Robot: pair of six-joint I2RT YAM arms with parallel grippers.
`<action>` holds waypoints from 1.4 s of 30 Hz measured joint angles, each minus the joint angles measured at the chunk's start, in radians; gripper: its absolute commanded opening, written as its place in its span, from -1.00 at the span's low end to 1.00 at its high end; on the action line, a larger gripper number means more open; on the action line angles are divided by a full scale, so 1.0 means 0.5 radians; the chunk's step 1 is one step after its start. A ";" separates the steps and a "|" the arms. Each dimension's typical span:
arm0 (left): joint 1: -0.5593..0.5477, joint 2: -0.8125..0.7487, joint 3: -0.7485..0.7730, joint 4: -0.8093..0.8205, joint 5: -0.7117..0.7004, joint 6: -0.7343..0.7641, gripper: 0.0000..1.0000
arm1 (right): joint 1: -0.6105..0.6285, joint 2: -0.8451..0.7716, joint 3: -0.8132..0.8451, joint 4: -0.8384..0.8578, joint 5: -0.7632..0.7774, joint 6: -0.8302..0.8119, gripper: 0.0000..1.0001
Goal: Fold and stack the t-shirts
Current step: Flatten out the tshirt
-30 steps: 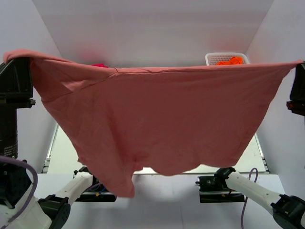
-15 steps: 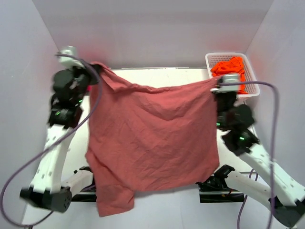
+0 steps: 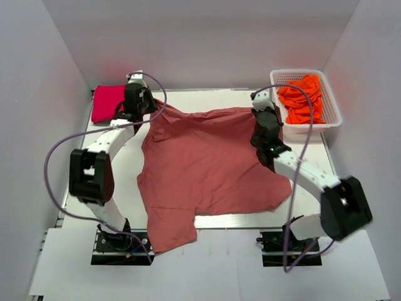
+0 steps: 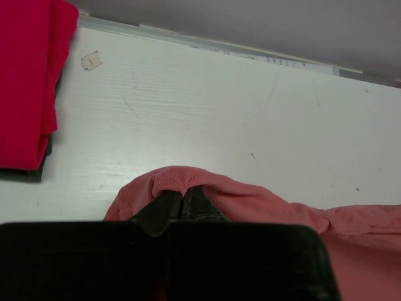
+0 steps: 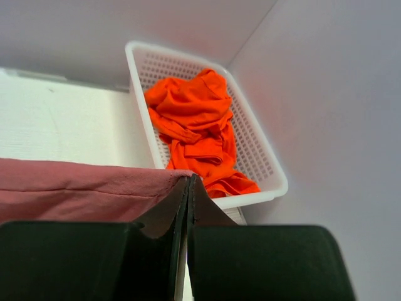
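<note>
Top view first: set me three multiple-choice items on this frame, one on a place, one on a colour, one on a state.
1. Where does the basket stand? A. far left corner B. far right corner C. near edge
2. What colour are the shirts in it? A. blue B. white C. orange
3. The left gripper is: A. shut on the salmon shirt B. open over the table C. shut on the basket
Key: B, it sits by the right wall at the far end; C, bright orange cloth fills it; A, its jaws pinch a salmon hem.
</note>
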 measured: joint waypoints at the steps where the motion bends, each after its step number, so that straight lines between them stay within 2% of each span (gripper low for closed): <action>1: 0.001 0.093 0.060 0.031 -0.005 0.008 -1.00 | -0.035 0.117 0.046 0.016 0.002 0.002 -1.00; 7: 0.002 0.591 0.483 0.118 -0.028 0.041 -1.00 | -0.246 0.758 0.459 0.021 -0.055 0.050 -1.00; 8: 0.002 0.682 0.582 0.124 -0.045 0.045 -0.90 | -0.278 0.839 0.533 0.002 -0.075 0.065 -1.00; 9: 0.002 0.769 0.681 0.114 -0.065 0.045 -0.65 | -0.308 0.928 0.620 -0.020 -0.099 0.081 -0.94; 10: 0.002 0.864 0.794 0.095 -0.086 0.047 0.15 | -0.333 1.006 0.706 -0.027 -0.119 0.094 -0.71; 11: 0.001 0.958 0.921 0.049 -0.123 0.045 0.50 | -0.361 1.091 0.810 -0.066 -0.137 0.113 0.22; 12: 0.002 1.055 1.057 -0.011 -0.161 0.036 0.96 | -0.387 1.191 0.938 -0.109 -0.159 0.132 0.60; 13: 0.002 1.157 1.208 -0.056 -0.191 0.033 1.00 | -0.408 1.281 1.057 -0.137 -0.186 0.143 0.81; 15: 0.002 1.327 1.479 -0.180 -0.211 -0.005 1.00 | -0.444 1.467 1.331 -0.304 -0.244 0.167 0.81; 17: 0.007 1.411 1.624 -0.272 -0.209 -0.014 1.00 | -0.468 1.567 1.492 -0.460 -0.334 0.211 0.81; 21: 0.013 1.397 1.668 -0.399 -0.208 -0.019 1.00 | -0.475 1.512 1.514 -0.787 -0.563 0.346 0.81; 25: 0.011 1.271 1.643 -0.538 -0.185 -0.033 1.00 | -0.453 1.247 1.453 -1.108 -0.828 0.514 0.81; 28: -0.005 1.045 1.460 -0.614 -0.121 -0.048 1.00 | -0.435 0.959 1.353 -1.296 -0.945 0.684 0.81; 32: -0.053 0.594 0.907 -0.623 0.018 -0.118 1.00 | -0.437 0.534 1.032 -1.475 -1.099 0.946 0.81; 35: -0.104 0.386 0.562 -0.656 0.072 -0.164 1.00 | -0.444 0.316 0.695 -1.559 -1.279 1.151 0.81; 39: -0.163 0.369 0.255 -0.754 0.077 -0.196 1.00 | -0.442 0.246 0.274 -1.671 -1.540 1.321 0.81; 42: -0.179 0.463 0.160 -0.823 0.024 -0.208 1.00 | -0.428 0.332 0.147 -1.778 -1.630 1.392 0.81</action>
